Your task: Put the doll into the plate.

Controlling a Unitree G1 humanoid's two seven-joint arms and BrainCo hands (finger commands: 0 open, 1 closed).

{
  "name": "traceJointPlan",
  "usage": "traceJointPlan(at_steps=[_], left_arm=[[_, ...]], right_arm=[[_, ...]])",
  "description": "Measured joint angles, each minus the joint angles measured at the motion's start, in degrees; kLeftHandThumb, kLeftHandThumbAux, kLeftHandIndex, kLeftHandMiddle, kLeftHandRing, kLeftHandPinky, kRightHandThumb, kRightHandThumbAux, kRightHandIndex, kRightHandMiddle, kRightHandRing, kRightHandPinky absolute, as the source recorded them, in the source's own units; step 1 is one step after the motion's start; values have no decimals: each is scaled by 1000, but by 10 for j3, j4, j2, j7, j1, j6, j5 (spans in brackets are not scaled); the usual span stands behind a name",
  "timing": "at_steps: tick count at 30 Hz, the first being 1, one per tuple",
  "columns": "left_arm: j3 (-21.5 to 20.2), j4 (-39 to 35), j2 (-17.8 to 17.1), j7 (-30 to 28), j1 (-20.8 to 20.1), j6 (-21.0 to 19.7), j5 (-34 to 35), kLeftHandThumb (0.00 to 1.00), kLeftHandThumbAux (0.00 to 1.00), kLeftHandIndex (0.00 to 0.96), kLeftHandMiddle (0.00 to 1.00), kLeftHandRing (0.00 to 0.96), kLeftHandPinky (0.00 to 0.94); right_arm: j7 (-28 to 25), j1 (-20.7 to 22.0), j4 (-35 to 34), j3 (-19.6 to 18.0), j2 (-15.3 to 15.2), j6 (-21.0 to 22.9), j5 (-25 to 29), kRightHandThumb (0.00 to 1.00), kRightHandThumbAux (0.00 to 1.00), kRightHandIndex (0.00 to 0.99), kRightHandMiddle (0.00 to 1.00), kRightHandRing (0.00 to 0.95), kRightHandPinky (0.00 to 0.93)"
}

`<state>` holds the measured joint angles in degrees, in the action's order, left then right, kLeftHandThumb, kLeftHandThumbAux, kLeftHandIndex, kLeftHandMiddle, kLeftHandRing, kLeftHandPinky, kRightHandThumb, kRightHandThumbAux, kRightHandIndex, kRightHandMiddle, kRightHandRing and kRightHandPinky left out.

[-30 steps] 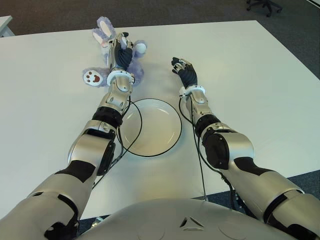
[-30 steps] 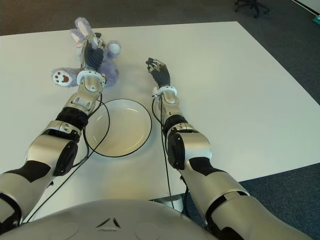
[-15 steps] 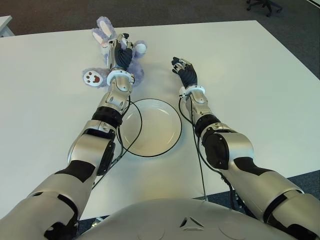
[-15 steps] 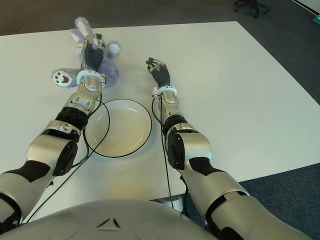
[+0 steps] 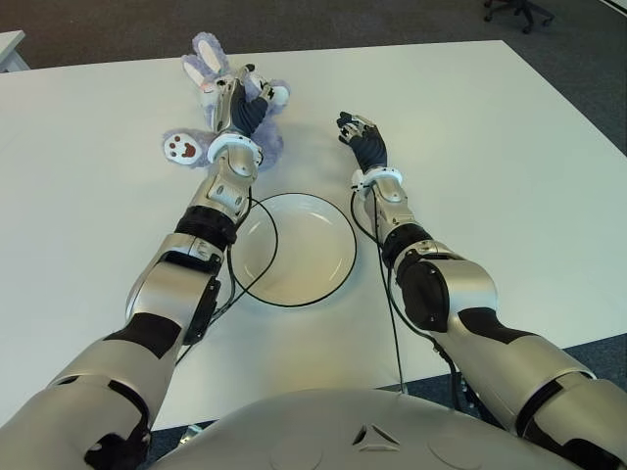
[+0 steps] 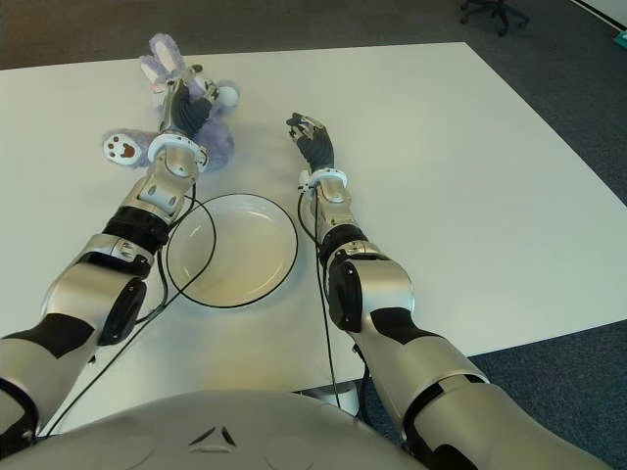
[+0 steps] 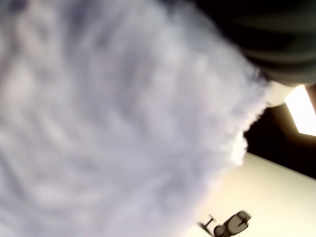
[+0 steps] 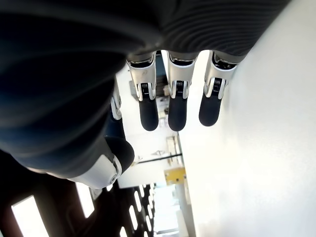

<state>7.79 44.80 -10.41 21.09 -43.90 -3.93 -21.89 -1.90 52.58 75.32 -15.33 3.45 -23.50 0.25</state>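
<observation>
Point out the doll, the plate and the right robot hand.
doll (image 5: pixel 183 147): left eye view, on its foot pad.
plate (image 5: pixel 304 257): left eye view, on its bare middle.
right robot hand (image 5: pixel 362 140): left eye view, on the back of the hand.

On the white table (image 5: pixel 509 166), a purple plush doll (image 5: pixel 263 137) lies at the far left, its long ears pointing away and one round foot with a paw print turned up on its left side. The left hand (image 5: pixel 238 106) lies on top of the doll's body, fingers curled into the fur. A white plate (image 5: pixel 323 284) sits nearer, between the two forearms. The right hand (image 5: pixel 361 137) shows right of the doll, well apart from it, fingers loosely spread and holding nothing.
</observation>
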Motion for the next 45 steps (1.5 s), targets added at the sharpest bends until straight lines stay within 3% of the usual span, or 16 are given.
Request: traceJointPlan(at_steps=[6,10,18,20,24,30,31,33,45], left_arm=[[2,-13,0,-1,1,-22,-3,535,292,93,229,225,263],[1,-19,1,-1,3,-26,-3,609,312,135,267,262,303],[-6,-4,1,0,3,7,6,744,322,287,358,341,361],[-7,0,1,1,3,17,7,748,322,293,361,344,363],[-7,7,1,10,4,30,6,731,313,408,419,388,388],[-8,22,1,34,4,44,5,708,306,466,456,436,411],[-7,24,1,37,4,44,5,715,490,452,461,442,414],[-7,29,1,41,4,48,6,722,651,439,465,447,416],[-7,87,-1,60,-14,93,6,724,674,437,538,529,481]], right_arm=[[-1,0,-1,-1,1,-1,1,700,731,400,157,131,166],[-2,-1,-2,0,2,-4,0,700,731,401,160,131,160],[0,-2,-2,1,2,-5,0,704,734,401,163,127,152],[1,-2,-2,1,2,-4,0,704,734,401,163,127,151],[0,-2,-2,-1,2,-4,1,701,733,401,157,117,140],[-1,-2,-2,-4,5,-5,2,698,733,400,158,118,141],[-1,-2,-2,-4,5,-5,2,698,733,400,159,120,145],[-1,-2,-2,-4,5,-5,2,697,733,400,160,123,149],[1,-3,-1,-7,6,-9,4,698,732,400,173,141,167]])
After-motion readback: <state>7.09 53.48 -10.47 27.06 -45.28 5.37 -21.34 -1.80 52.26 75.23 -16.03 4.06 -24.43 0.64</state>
